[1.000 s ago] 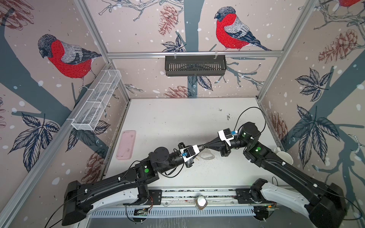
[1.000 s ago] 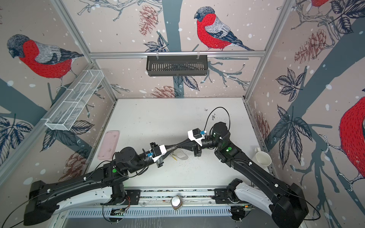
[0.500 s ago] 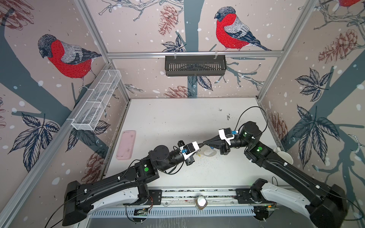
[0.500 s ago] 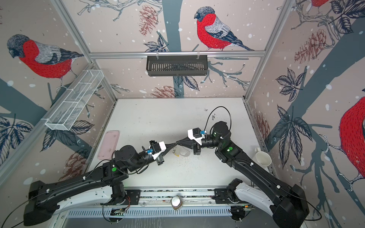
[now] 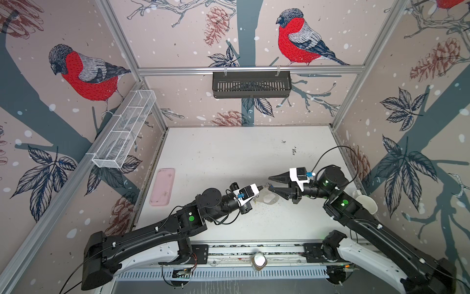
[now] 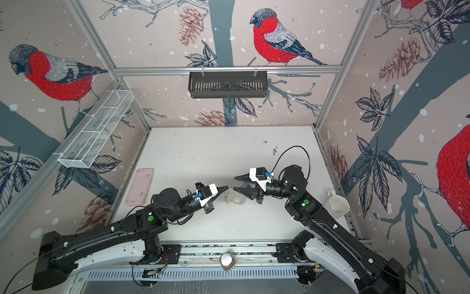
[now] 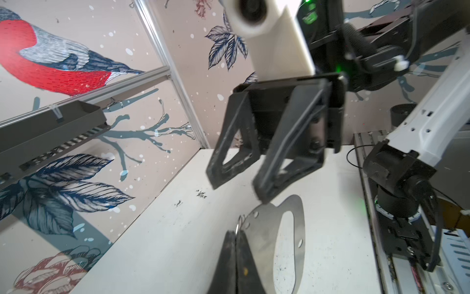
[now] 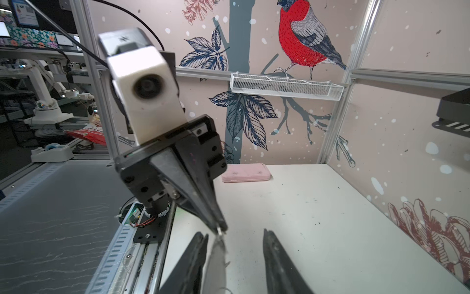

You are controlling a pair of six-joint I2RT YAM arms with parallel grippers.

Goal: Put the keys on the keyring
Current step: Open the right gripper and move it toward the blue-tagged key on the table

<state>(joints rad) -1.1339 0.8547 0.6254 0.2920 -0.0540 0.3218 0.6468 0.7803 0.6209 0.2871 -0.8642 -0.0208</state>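
The left gripper (image 7: 235, 233) is clenched, its tips pinching a small metal ring (image 7: 237, 225) on the edge of the keyring (image 7: 290, 241). The keyring is a flat grey plate with an oval cutout, and in both top views it hangs at 5 o'clock from those tips, above the white table (image 5: 229, 152). The right gripper (image 5: 270, 183) is released with its jaws apart at 3 o'clock from the left tips, one fingertip just beside the plate's edge, though contact cannot be confirmed. Farther out, a pink tray (image 5: 162, 187) lies at 9 o'clock and a white mug (image 5: 366, 206) stands at 3 o'clock by the side wall.
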